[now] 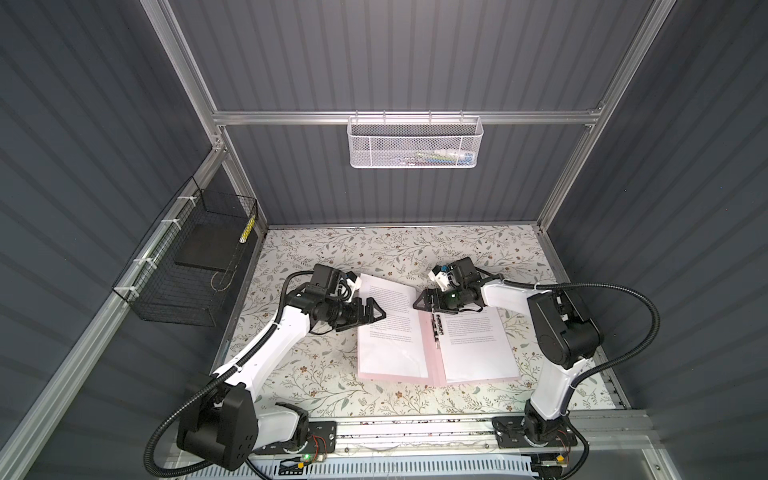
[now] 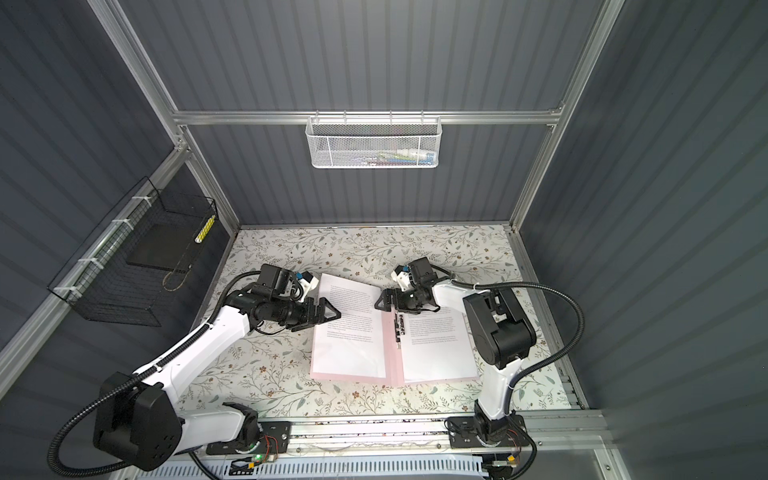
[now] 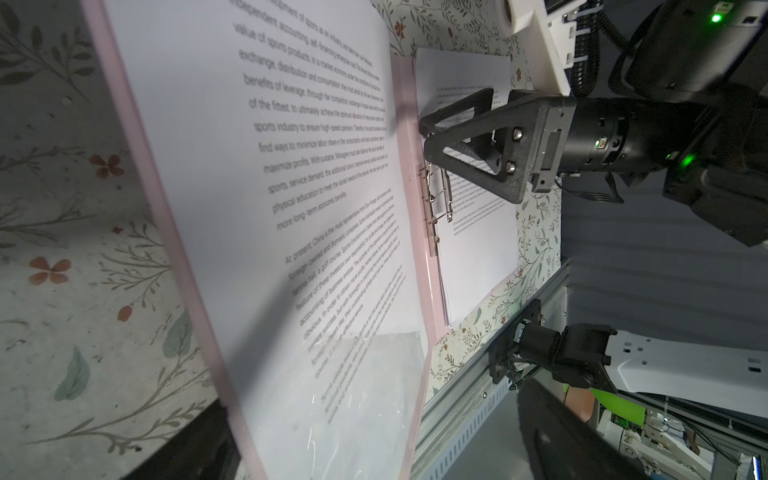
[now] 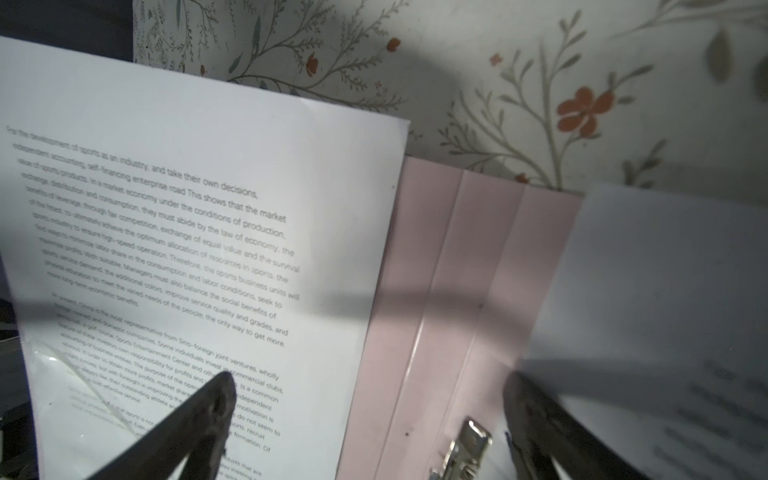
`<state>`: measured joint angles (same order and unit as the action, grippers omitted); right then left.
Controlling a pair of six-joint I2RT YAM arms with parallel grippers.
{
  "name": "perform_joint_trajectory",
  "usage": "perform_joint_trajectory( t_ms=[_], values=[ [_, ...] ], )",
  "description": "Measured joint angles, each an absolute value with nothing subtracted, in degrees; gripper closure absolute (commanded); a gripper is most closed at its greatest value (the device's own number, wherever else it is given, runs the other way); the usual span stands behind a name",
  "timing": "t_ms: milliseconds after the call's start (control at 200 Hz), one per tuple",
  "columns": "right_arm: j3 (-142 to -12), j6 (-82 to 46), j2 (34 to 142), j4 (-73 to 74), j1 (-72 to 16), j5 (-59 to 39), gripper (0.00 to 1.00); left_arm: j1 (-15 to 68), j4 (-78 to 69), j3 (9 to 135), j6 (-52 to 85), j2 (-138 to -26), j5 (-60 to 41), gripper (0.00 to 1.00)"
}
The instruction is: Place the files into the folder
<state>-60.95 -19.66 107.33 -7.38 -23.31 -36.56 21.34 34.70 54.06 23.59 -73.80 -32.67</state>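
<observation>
**Tool state**
- The right gripper (image 1: 419, 304) has its jaws spread wide and holds nothing. In the right wrist view its 2 fingers (image 4: 208, 411) straddle the spine of the folder (image 4: 453, 270), 1 over each page. The metal clip (image 4: 467, 444) lies between them. Contact with the paper cannot be confirmed.
- The left gripper (image 1: 374, 313) has its jaws open and grips nothing. It sits over the left edge of the left sheet (image 1: 392, 353). Whether it touches the sheet cannot be told.

**Task items**
- The pale pink folder lies open at the centre of the floral table (image 1: 332, 386), with its spine running near to far.
- The files (image 2: 353, 353) lie on both flaps. The left sheet is skewed, and its far corner overshoots the folder's far edge. The right sheet (image 1: 478, 357) lies squarer.

**Hidden or unclear**
- In both top views the right gripper and its forearm cover the far end of the clip and the far edge of the right sheet.
- The left gripper's own fingers do not show clearly in the left wrist view.
- The print is unreadable in both top views.

**Pose**
- The left arm (image 1: 274, 345) reaches from its near-left base diagonally far and right.
- The right arm (image 1: 565, 328) rises from its near-right base and folds at a high elbow. Its forearm runs left to the spine.
</observation>
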Motion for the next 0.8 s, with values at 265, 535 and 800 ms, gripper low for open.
perform_joint_trajectory(
  t_ms=[265,535,800],
  values=[
    [-59.9,-20.8,107.3,-5.2,-23.2,-41.9,0.01,21.3,34.7,54.1,23.6,-74.3,-32.7,0.00],
    [-57.6,-21.6,104.2,-4.3,-23.2,-44.8,0.01,21.3,34.6,54.1,23.6,-74.6,-32.7,0.00],
    [-51.7,-22.6,95.6,-3.3,-23.4,-46.2,0.01,21.3,34.6,54.1,23.6,-74.7,-32.7,0.00]
  ],
)
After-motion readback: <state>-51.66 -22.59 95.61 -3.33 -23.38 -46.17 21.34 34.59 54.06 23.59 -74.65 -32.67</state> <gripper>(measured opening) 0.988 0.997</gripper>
